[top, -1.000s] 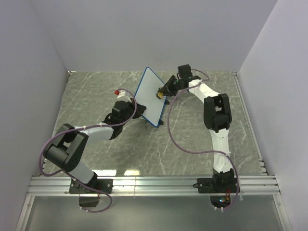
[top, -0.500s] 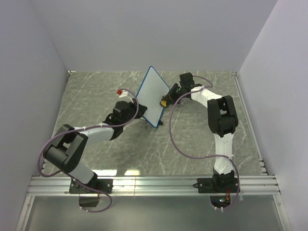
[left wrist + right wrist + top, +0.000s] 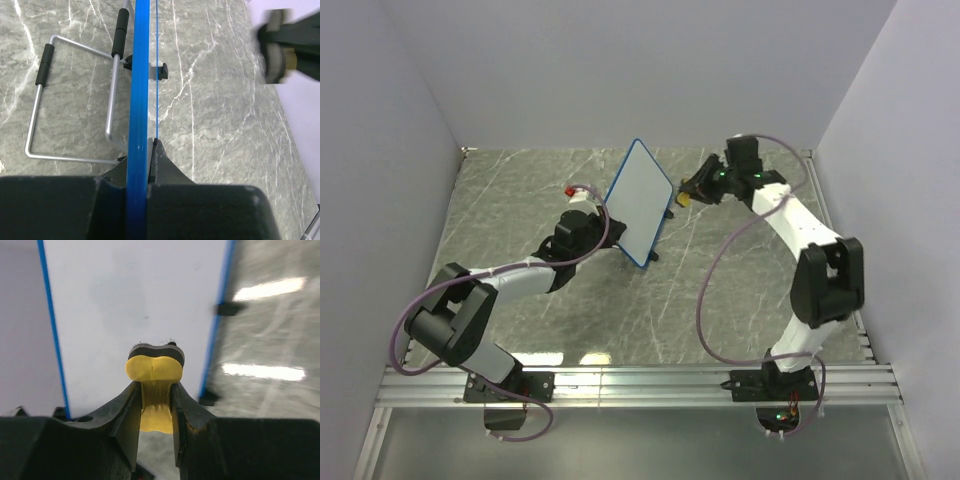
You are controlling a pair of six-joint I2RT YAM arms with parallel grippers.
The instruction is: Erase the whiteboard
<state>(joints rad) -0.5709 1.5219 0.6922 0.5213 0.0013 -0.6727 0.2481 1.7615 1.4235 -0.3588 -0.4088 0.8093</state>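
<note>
- Backing off toward 2 o'clock, right gripper (image 3: 691,191), clenched on yellow eraser (image 3: 682,198), clears whiteboard (image 3: 640,200).
- Left gripper (image 3: 144,151) clamps its blue edge (image 3: 138,75); tabletop (image 3: 740,300) open at 5 o'clock.

robotics lab, test cell: two white-and-black arms, left (image 3: 515,278) and right (image 3: 795,225), sit bolted to a slotted aluminium rail (image 3: 640,384) at the near edge of a grey marble-patterned tabletop (image 3: 510,195). plain white panels (image 3: 650,70) box the bench in at the back and both sides. purple cables (image 3: 701,300) loop loose along the arms down to their bases, and a small blue-framed whiteboard (image 3: 640,205) stands between the two arms.
</note>
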